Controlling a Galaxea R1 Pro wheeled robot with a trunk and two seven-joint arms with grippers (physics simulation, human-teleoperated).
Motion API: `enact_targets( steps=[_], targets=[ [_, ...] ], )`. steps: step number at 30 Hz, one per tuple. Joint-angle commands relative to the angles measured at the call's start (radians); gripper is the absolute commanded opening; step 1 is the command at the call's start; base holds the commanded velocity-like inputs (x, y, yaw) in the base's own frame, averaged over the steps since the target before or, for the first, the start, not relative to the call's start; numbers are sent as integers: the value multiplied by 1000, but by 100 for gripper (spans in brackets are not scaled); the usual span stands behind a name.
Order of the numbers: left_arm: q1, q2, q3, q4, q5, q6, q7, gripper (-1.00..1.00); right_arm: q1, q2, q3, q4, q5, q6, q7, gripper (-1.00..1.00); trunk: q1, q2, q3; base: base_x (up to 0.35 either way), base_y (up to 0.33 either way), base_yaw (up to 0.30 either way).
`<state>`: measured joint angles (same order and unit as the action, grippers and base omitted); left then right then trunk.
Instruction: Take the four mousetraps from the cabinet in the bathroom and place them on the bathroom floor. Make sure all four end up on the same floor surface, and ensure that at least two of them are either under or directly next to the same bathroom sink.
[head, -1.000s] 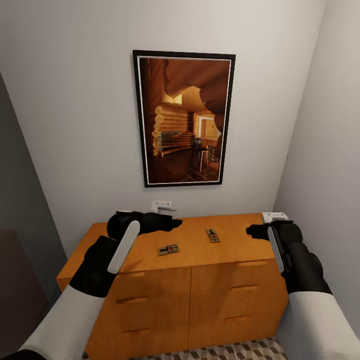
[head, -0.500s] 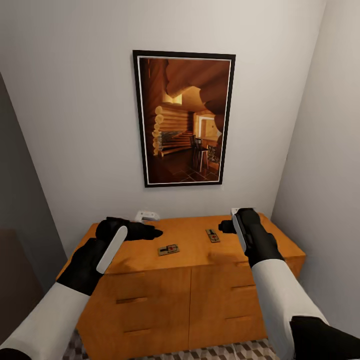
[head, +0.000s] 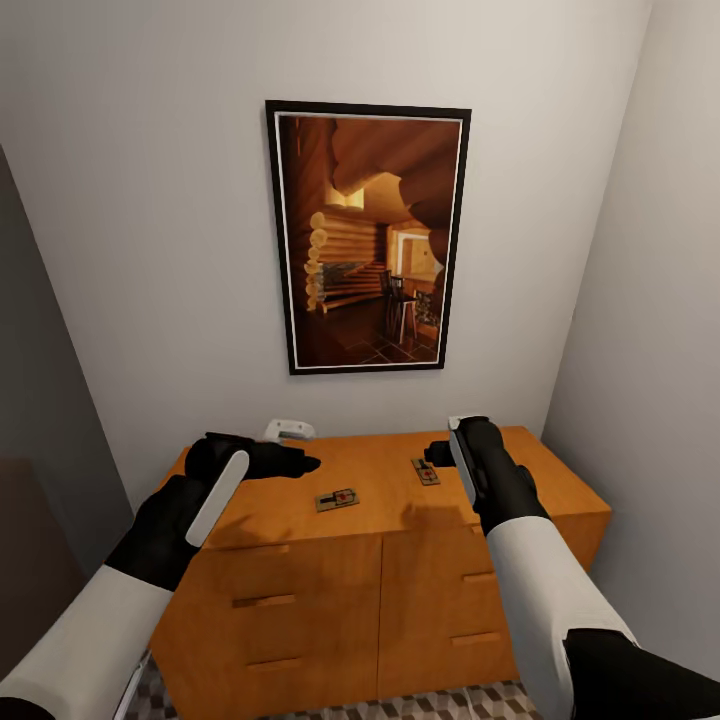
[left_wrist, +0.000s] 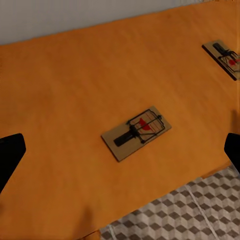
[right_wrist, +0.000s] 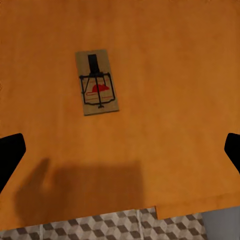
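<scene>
Lying flat on the smooth orange-brown top of the cabinet: two mousetraps, thin pale wooden rectangles carrying dark wire and a small red mark. Nearer the front edge, left mousetrap, long axis slanted across the top, roughly along the front edge. Farther back and to the right, right mousetrap, long axis running nearly front to back; also seen at the margin of the left wrist view. Well apart from each other, with bare wood all around both.

Hovering over the top, back left, left gripper, black fingertips at the two sides of the left wrist view and spread wide, nothing between them. Hovering just beside the right mousetrap, right gripper, dark fingertips likewise far apart and holding nothing.

Below the cabinet's straight front edge, bathroom floor tiled in small brown, beige and white cubes. Six drawer fronts with slim wooden pulls. Above, framed picture of a log interior on a plain pale wall; walls close in on both sides.
</scene>
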<state>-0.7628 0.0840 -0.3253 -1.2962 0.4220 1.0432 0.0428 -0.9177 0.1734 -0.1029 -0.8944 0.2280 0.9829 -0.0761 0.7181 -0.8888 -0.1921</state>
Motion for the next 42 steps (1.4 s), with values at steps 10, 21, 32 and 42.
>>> enact_targets(
  steps=[10,21,32,42],
  targets=[
    [-1,0,-3,-16,4,2,6,100,-1,1,-3,0,2,3,-4,100,0,-1,-2,73,0,0],
    [-1,3,-6,-17,3,1,6,100,-1,1,-2,0,1,3,-4,100,0,-1,-2,287,0,0],
    [0,1,-6,-17,-2,1,6,100,-1,1,0,3,0,4,-4,100,0,-1,-2,69,0,0],
    [-1,-1,-3,-16,-5,0,7,100,-1,-1,-1,81,-2,8,-4,100,0,-1,-2,35,0,0]
  ],
)
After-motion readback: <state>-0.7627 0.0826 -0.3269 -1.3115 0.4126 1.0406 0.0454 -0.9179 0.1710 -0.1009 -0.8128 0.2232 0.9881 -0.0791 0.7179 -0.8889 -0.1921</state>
